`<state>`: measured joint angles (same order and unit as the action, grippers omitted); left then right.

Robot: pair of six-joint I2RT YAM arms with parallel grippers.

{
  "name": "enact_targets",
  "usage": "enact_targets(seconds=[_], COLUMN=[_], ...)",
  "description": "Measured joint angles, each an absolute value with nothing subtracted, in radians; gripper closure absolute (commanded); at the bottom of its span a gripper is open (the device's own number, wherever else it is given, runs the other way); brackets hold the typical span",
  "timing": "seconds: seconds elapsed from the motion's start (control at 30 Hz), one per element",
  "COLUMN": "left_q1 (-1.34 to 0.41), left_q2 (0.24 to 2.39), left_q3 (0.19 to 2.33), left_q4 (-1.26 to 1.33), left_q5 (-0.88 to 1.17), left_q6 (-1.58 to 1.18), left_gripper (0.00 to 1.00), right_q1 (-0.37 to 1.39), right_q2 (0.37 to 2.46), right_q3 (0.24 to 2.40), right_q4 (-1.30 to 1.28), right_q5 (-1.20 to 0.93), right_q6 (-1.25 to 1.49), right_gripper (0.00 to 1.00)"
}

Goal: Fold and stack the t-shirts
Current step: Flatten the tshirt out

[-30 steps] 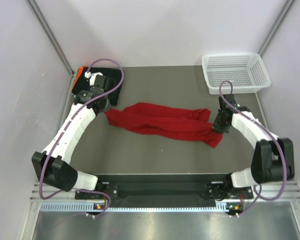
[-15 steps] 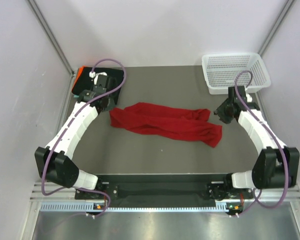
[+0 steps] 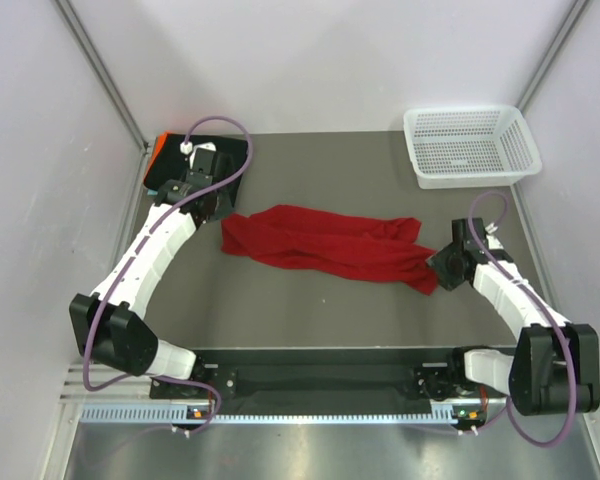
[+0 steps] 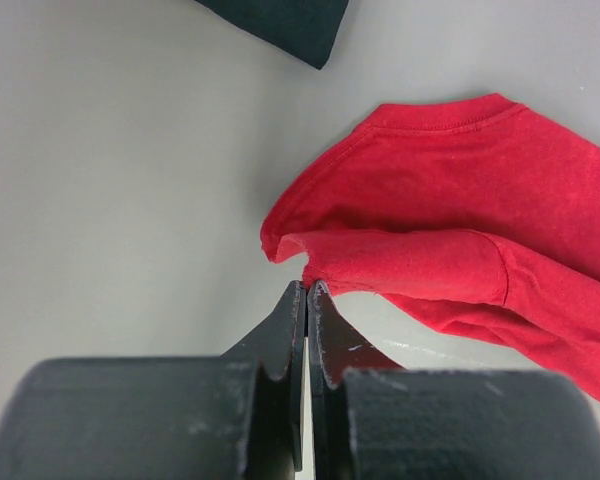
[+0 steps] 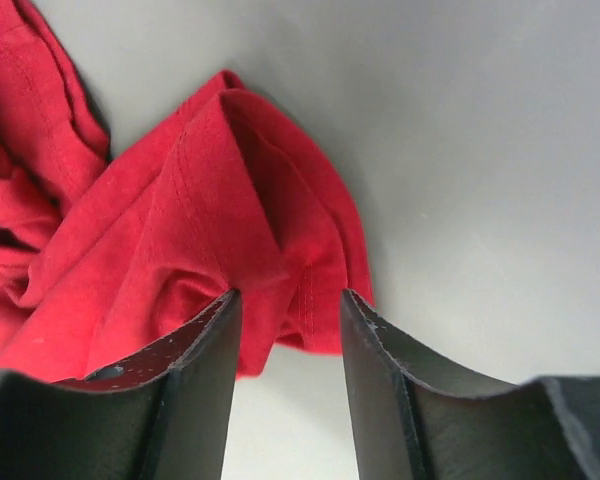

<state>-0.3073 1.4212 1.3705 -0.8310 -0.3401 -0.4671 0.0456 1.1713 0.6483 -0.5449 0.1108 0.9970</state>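
At the red shirt's left end: left fingers [image 4: 307, 300] pressed fully together, tips touching the folded hem of the plain bright red cloth t-shirt [image 3: 325, 243]. Cloth caught between them or not: cannot tell. Probably set there to pin or pick up that end for spreading.

Beyond that end, in the far-left corner of the grey bench [image 3: 330, 320]: a folded black t-shirt [image 3: 232, 150], with an orange edge [image 3: 158, 150] peeking out beside it. Likely the stack to build on.

Red shirt itself: bunched in a long rumpled band across the bench middle, not yet flattened, not yet folded.

At its right end: right fingers [image 3: 442, 266] parted about halfway, straddling a doubled corner of cloth without closing on it, gripping nothing. Seemingly lined up for a pinch, for drawing both ends apart.

Far beyond the right end: white plastic mesh basket [image 3: 475, 178], well apart, no obstruction. Main hindrance: the twisted, overlapping layers of the shirt.
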Motion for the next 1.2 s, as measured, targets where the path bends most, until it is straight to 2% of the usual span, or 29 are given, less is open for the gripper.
enact_targets(seconds=[0.17,0.53,1.0,1.13,1.2], left_q1=[-0.307,-0.307,-0.307,-0.307,-0.307], left_q2=[1.428,1.518,1.571,1.608,1.622], left_q3=[1.372,1.47,1.529,1.577,1.591], left_q4=[-0.831,-0.834,-0.841,-0.841,-0.841], left_q5=[-0.338,-0.38,-0.391,-0.395,-0.402], left_q6=[-0.469,-0.468,-0.467,-0.462,-0.46], left_gripper=[1.0,1.0,1.0,1.0,1.0], right_q1=[0.046,0.046,0.046,0.046,0.046], right_q2=[1.207,1.352,1.437,1.495,1.525], right_q3=[0.616,0.691,0.796,0.828,0.833], right_q4=[-0.451,-0.318,-0.298,-0.285,-0.273], right_q5=[0.126,0.157,0.13,0.112,0.102], right_q6=[1.003,0.909,0.802,0.78,0.77], right_gripper=[0.63,0.63,0.61,0.64,0.71])
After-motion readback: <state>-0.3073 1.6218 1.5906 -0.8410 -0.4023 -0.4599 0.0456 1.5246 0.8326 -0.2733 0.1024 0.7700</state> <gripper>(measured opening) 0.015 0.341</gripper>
